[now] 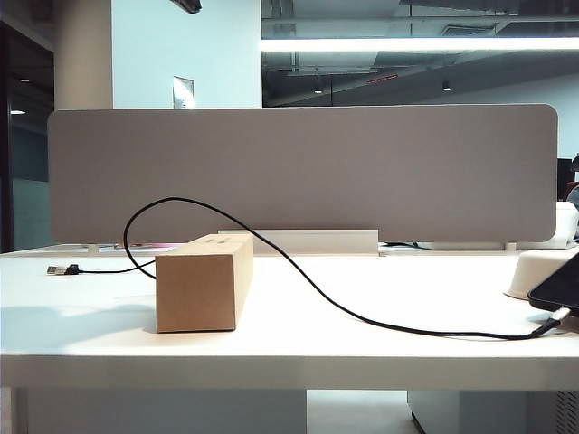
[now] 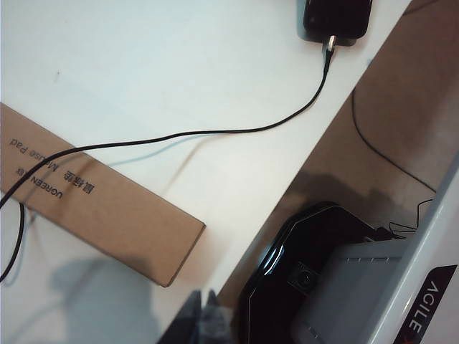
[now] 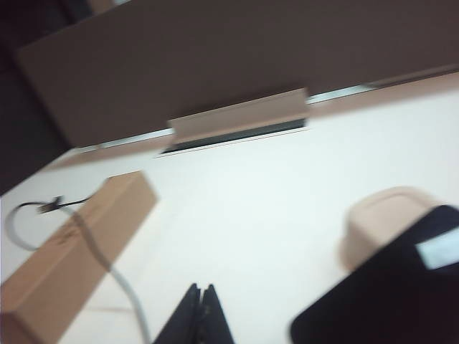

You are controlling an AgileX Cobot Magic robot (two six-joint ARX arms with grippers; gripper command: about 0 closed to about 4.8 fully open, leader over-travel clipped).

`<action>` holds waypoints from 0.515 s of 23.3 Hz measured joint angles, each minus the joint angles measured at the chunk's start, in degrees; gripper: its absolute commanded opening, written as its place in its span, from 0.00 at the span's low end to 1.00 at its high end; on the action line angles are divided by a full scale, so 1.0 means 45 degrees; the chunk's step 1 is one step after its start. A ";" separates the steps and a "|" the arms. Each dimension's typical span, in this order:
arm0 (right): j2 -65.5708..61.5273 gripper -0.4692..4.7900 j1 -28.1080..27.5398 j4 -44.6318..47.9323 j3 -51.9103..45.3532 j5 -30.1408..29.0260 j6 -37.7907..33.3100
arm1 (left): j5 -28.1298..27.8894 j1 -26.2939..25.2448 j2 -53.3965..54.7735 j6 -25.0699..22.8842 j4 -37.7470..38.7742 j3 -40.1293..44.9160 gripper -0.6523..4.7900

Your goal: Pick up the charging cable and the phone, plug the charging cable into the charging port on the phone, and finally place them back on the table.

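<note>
charging cable [image 1: 298, 276]: thin black, plugged into phone [image 2: 337, 18] | left fingers [image 2: 204, 315], right fingers [image 3: 201, 312]: closed, seemingly empty

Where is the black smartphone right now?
The flat black smartphone sits at the far right edge of the exterior view, leaning on a cream-white rounded dish, with the thin black charging cable plugged into its lower end.
</note>
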State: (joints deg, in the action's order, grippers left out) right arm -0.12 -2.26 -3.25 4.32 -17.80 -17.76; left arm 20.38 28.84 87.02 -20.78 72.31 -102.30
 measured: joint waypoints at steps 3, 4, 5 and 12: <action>0.0000 0.09 0.0962 0.0189 -0.0223 0.0500 -0.0112 | 0.0000 0.0000 0.0000 0.0000 -0.0005 0.0000 0.11; 0.0000 0.09 0.1511 0.0199 -0.0257 0.1190 -0.0078 | 0.0000 0.0000 -0.0005 0.0000 0.0000 0.0000 0.11; 0.0000 0.09 0.1744 0.0243 -0.0301 0.1530 -0.0034 | 0.0000 0.0000 0.0000 0.0000 0.0000 0.0000 0.11; 0.0005 0.09 0.2735 0.0661 -0.0661 0.2613 0.1001 | 0.0000 0.0005 0.0000 0.0000 0.0107 0.0000 0.11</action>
State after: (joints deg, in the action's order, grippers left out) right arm -0.10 10.04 -0.27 1.34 -6.04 -13.26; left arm 20.38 28.86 87.02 -20.78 72.79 -102.30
